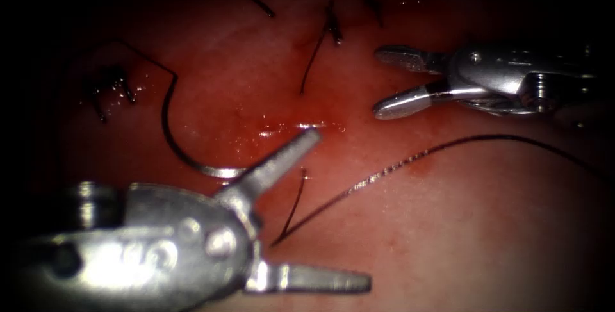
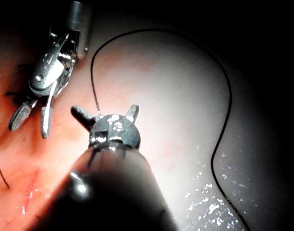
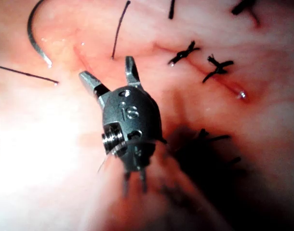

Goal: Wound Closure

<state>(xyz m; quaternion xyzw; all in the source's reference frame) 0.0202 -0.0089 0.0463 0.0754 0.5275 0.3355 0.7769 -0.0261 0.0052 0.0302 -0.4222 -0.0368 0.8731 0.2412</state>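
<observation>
Left tool (image 1: 333, 209) nearest, jaws open and empty, right tool (image 1: 384, 84) likewise, needle (image 1: 176, 136) lying free on tissue (image 1: 448, 222), thread (image 1: 397, 166) trailing right.

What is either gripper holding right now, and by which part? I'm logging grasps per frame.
Nothing. The left gripper and right gripper are both open and empty. The needle lies free on the tissue, beside the left gripper; the thread is also loose.

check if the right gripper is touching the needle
Apart. In the endoscope view the right gripper hangs open over the tissue, holding nothing, while the needle lies far to its left, near the open left gripper.
</observation>
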